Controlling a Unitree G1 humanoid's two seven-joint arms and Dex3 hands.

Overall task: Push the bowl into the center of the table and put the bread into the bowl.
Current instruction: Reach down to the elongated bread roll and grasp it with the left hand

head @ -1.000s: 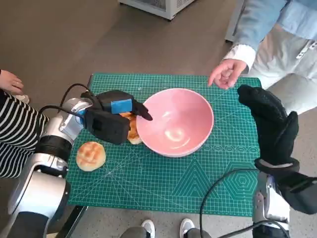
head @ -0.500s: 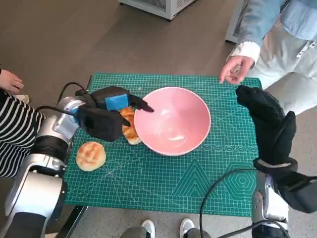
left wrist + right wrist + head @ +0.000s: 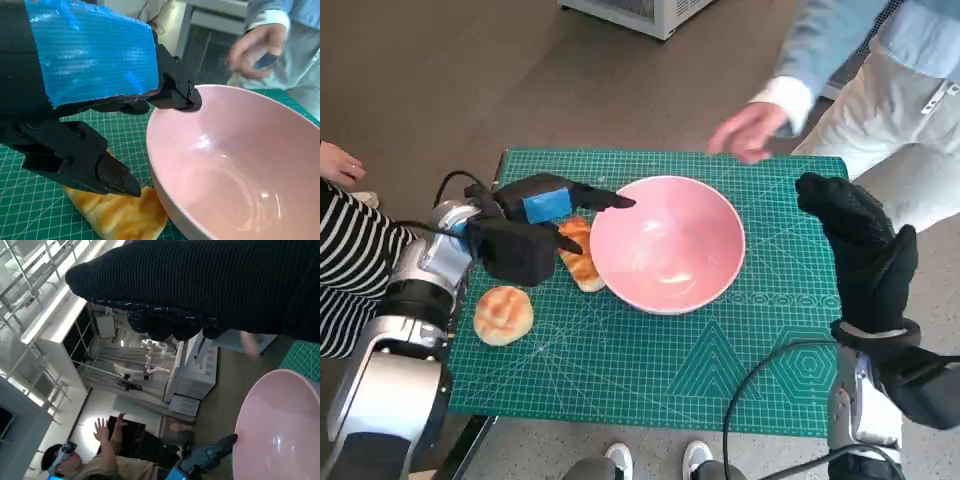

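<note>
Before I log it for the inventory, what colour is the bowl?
Pink; the bowl shows best in the head view.

A pink bowl [image 3: 667,243] and golden-brown bread [image 3: 504,314] on a green gridded mat [image 3: 720,370].

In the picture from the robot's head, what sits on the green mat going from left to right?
Round bun → left hand → long bread → pink bowl → gloved right hand, raised over the mat's right edge. The left hand partly covers the long bread, which lies against the bowl's left side.
</note>
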